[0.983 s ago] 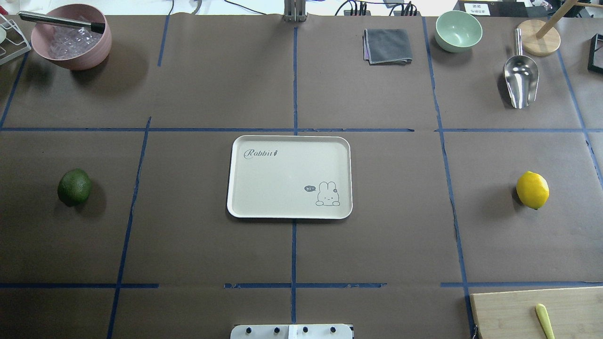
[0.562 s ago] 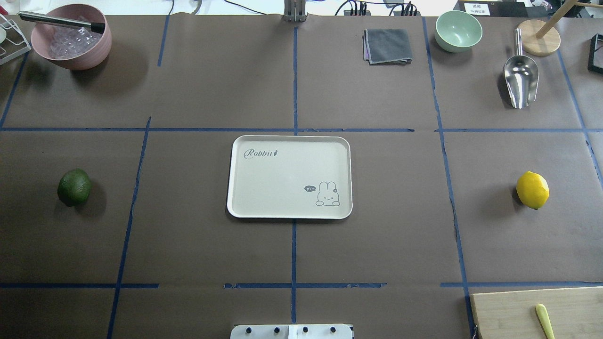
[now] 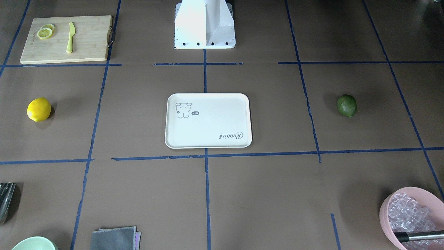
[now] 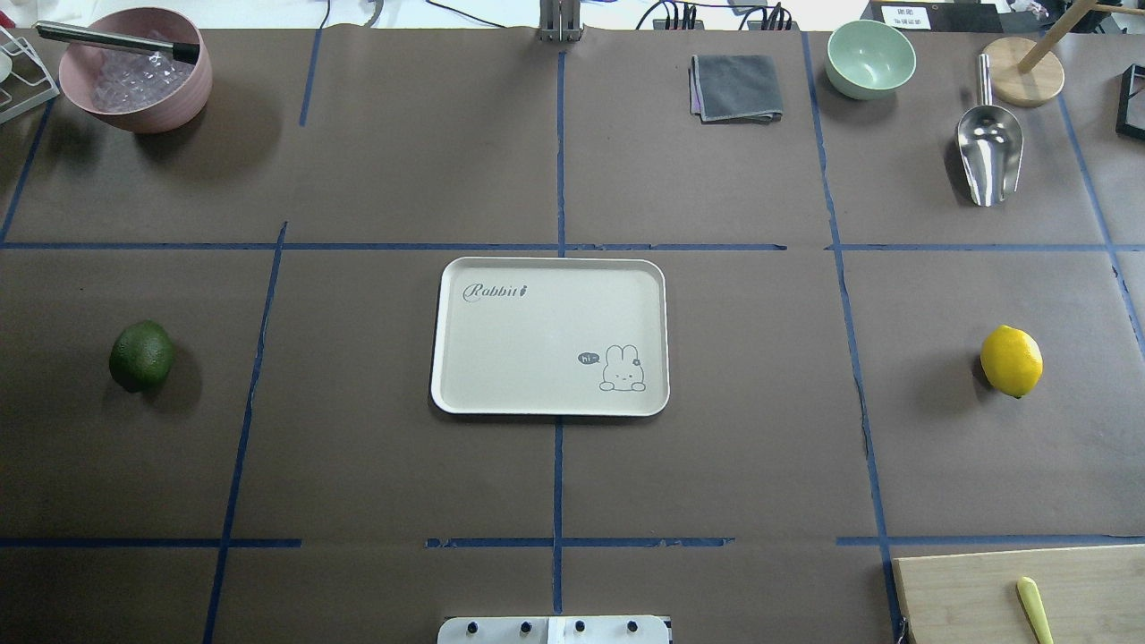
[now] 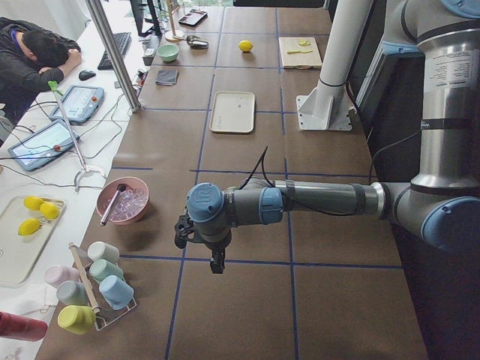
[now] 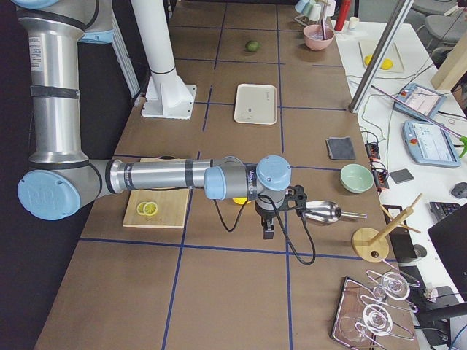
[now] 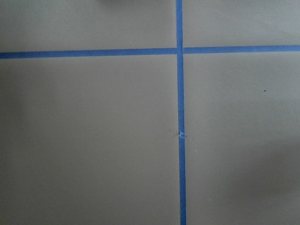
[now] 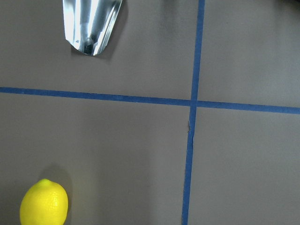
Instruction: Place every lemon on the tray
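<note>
The cream tray [image 4: 537, 340] lies at the table's middle with nothing on it; it also shows in the front view [image 3: 211, 121]. The green lemon [image 4: 141, 355] sits on the table far to its left. The yellow lemon [image 4: 1011, 360] sits far to its right and shows at the lower left of the right wrist view [image 8: 44, 206]. My left gripper [image 5: 216, 261] shows only in the left side view, hanging over bare table near the pink bowl. My right gripper [image 6: 268, 230] shows only in the right side view, beside the scoop. I cannot tell whether either is open or shut.
A pink bowl [image 4: 134, 72] with a tool in it stands at the back left. A grey cloth [image 4: 735, 87], green bowl [image 4: 870, 58] and metal scoop [image 4: 988, 152] lie at the back right. A wooden cutting board [image 3: 90, 40] holds lemon slices [image 3: 45, 32] and a yellow knife [image 3: 70, 38].
</note>
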